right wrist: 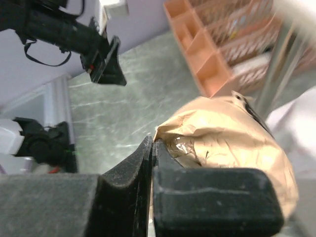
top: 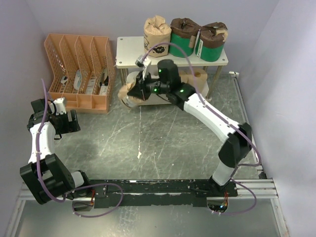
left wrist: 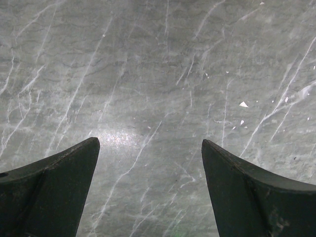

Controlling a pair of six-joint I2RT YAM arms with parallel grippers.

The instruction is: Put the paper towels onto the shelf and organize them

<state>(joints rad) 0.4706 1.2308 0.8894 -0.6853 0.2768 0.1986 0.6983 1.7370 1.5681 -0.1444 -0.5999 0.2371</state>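
My right gripper (top: 130, 92) (right wrist: 153, 143) is shut, pinching the crumpled end of a tan-paper-wrapped paper towel roll (right wrist: 232, 133) (top: 124, 97). That roll hangs in the air in front of the shelf's left end. The shelf (top: 129, 55) is a white two-tier rack at the back. On its top board stand another tan-wrapped roll (top: 157, 30) and two green-wrapped rolls (top: 183, 33) (top: 211, 37). A bare tan roll (top: 200, 79) shows on the lower tier, mostly hidden by my arm. My left gripper (top: 66, 121) (left wrist: 150, 143) hangs open over bare table at the left.
An orange slotted file organizer (top: 79, 74) (right wrist: 212, 54) stands left of the shelf, close to the held roll. A thin metal shelf leg (right wrist: 274, 74) rises just behind the roll. A white roll (right wrist: 298, 116) lies to its right. Walls close in on both sides.
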